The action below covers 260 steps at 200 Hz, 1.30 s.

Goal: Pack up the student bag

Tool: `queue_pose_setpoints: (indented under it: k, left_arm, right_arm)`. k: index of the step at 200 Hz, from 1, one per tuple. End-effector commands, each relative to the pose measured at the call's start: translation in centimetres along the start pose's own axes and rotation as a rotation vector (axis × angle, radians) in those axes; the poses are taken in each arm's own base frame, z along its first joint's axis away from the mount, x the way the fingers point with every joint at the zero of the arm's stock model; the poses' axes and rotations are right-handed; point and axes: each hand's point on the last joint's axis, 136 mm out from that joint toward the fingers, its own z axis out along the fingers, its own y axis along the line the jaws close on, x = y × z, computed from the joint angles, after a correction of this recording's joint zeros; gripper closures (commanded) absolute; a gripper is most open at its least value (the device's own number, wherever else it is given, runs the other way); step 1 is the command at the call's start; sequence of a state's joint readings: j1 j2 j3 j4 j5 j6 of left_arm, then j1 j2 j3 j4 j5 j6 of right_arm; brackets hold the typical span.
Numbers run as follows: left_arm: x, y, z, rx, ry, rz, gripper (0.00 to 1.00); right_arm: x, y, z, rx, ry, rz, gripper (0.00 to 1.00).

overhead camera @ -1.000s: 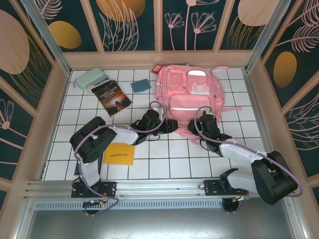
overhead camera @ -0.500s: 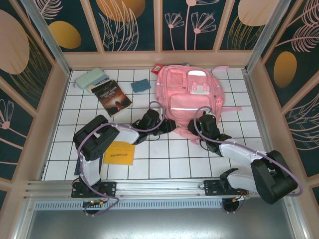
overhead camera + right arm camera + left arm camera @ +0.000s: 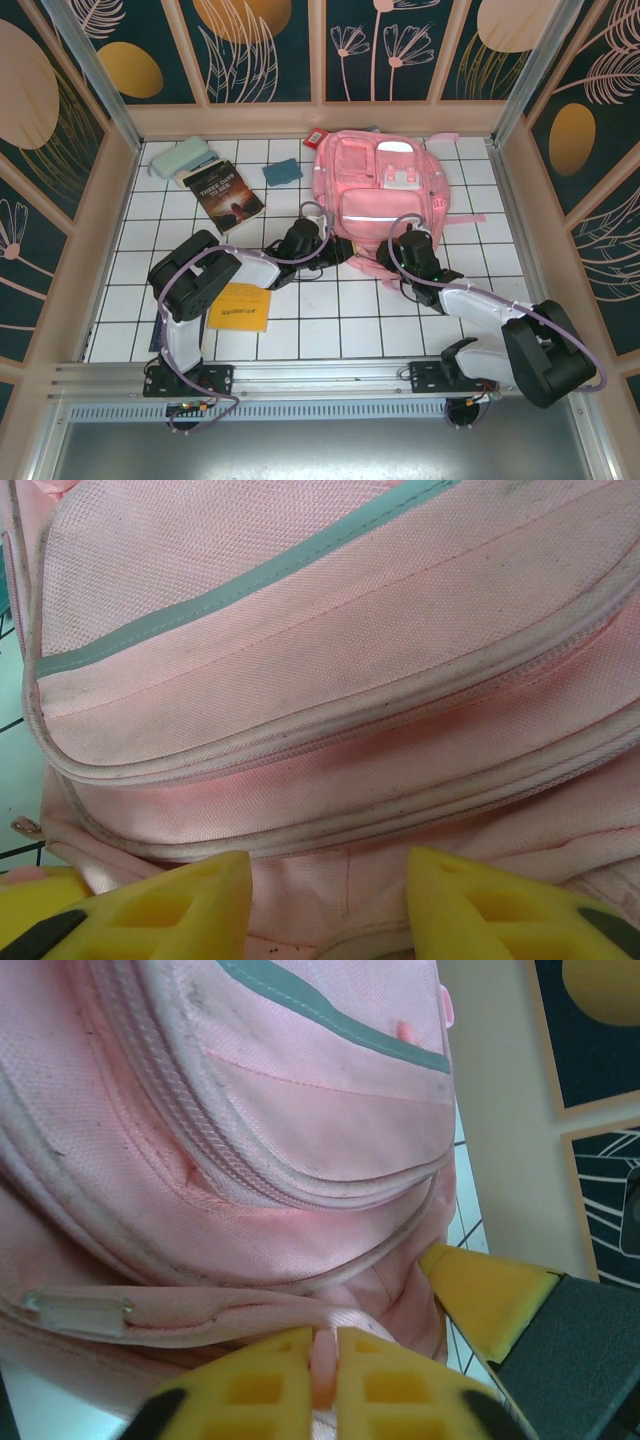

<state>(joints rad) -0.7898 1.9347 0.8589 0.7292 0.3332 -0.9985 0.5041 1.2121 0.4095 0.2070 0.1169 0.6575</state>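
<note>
The student bag lies flat at the back middle of the table, pink with a pale stripe across its front pocket. My left gripper is at its near left corner. In the left wrist view the left gripper is shut on a pink strap at the student bag's lower edge. My right gripper is at the near right edge. In the right wrist view the right gripper stands open, its yellow fingers either side of the student bag's bottom fabric.
A dark book, a pale green case and a small blue pouch lie at the back left. A yellow booklet lies by the left arm. A red item sits behind the bag. Walls ring the table.
The left gripper's jaws have closed onto the pink strap. The left arm shifted slightly; the right arm and the bag have stayed put.
</note>
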Motion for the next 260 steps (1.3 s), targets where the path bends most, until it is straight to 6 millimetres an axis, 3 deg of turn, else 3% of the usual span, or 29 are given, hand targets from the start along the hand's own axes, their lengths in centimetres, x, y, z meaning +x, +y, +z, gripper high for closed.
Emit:
queue_pose_setpoints:
  k: [1, 73, 125, 128, 135, 165, 199, 238, 260]
  left_arm:
    - [-0.7, -1.1, -0.1, 0.045, -0.022, 0.030, 1.00]
    - [-2.3, 0.9, -3.6, -0.163, -0.125, 0.168, 1.00]
    - [-3.3, 1.7, -5.0, -0.259, -0.171, 0.262, 1.00]
    - [-3.9, 0.9, -5.5, -0.250, -0.196, 0.269, 1.00]
    - [-4.3, 0.9, -5.9, -0.264, -0.215, 0.277, 1.00]
    - [-4.3, -1.3, -5.8, -0.173, -0.215, 0.290, 1.00]
    - [-3.5, -4.0, -6.1, -0.081, -0.225, 0.317, 1.00]
    - [-2.4, -4.2, -5.6, -0.076, -0.201, 0.329, 1.00]
    - [-2.2, -4.2, -5.9, -0.072, -0.207, 0.325, 1.00]
  right_arm:
    - [1.4, -0.6, 0.2, 0.016, 0.032, 0.004, 0.55]
    - [0.7, -1.3, -0.1, 0.063, 0.013, -0.015, 0.55]
    - [0.2, 0.8, -1.4, -0.035, 0.015, -0.082, 0.51]
    - [0.2, 0.8, -1.4, -0.035, 0.019, -0.082, 0.50]
    - [0.3, 0.9, -1.5, -0.042, 0.026, -0.079, 0.50]
    - [1.3, 1.7, -1.9, -0.097, 0.063, -0.046, 0.50]
    - [3.3, -0.6, -1.7, -0.007, 0.121, 0.119, 0.47]
    - [3.7, -0.3, -1.8, -0.031, 0.131, 0.221, 0.47]
    - [3.2, -1.7, -2.9, 0.074, 0.089, 0.223, 0.46]
